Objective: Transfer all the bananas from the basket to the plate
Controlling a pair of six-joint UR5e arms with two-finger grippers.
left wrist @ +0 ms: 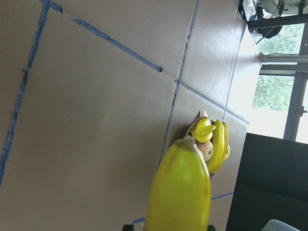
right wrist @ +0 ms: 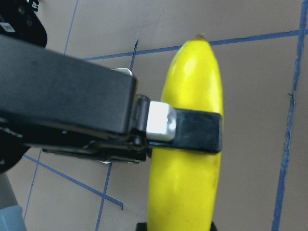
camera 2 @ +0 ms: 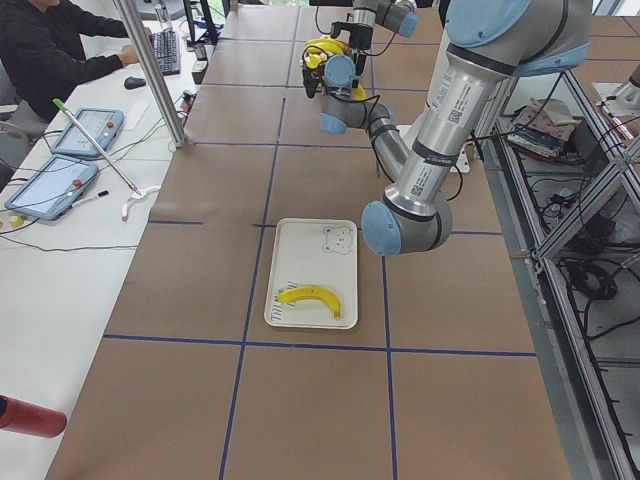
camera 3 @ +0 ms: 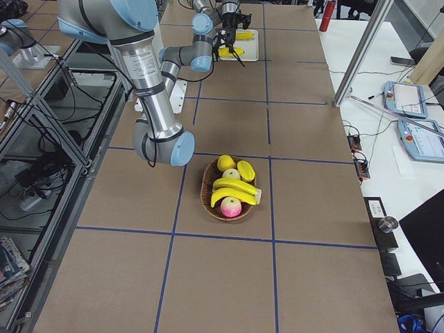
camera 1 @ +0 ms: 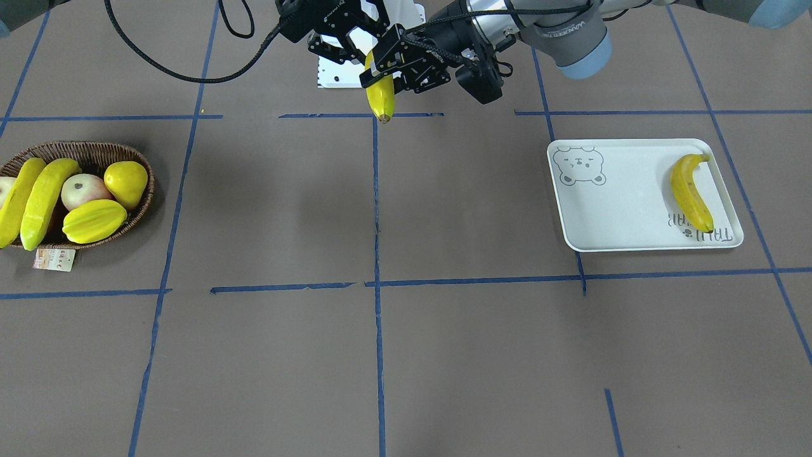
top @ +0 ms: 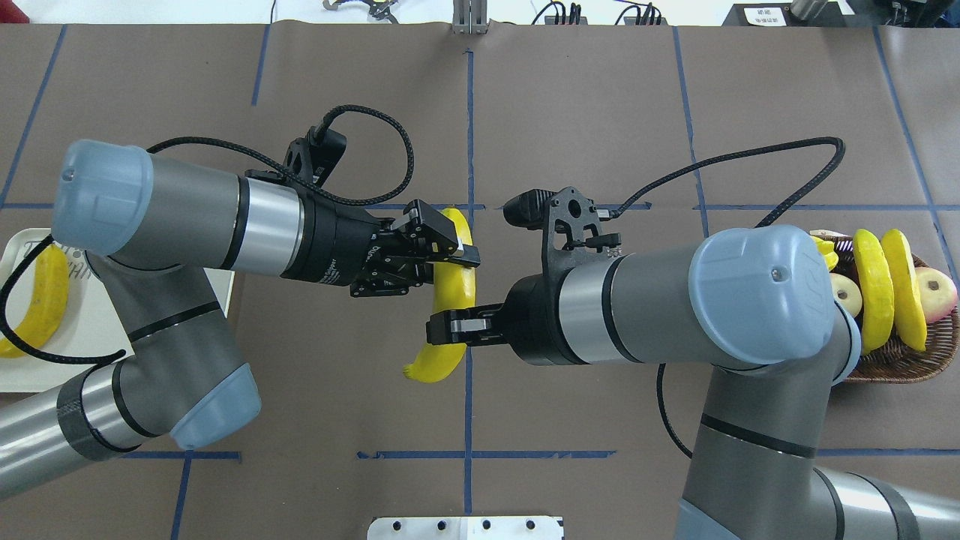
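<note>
One banana [top: 450, 289] hangs in the air over the table's middle, held by my right gripper only. My left gripper [top: 454, 259] is still closing on its upper part and my right gripper [top: 450, 334] is shut on its lower part. In the right wrist view a left finger [right wrist: 192, 132] crosses the banana [right wrist: 190, 159]. Two more bananas [camera 1: 13, 203] [camera 1: 44, 203] lie in the brown wicker basket [camera 1: 147, 190] on my right. Another banana [camera 1: 690, 193] lies on the white bear plate [camera 1: 622, 209] on my left.
The basket also holds a star fruit [camera 1: 94, 221], a plump yellow fruit [camera 1: 125, 182] and an apple [camera 1: 84, 190]. A white base plate [top: 465, 527] sits at the robot's edge. A person sits at a side desk [camera 2: 50, 50] with tablets.
</note>
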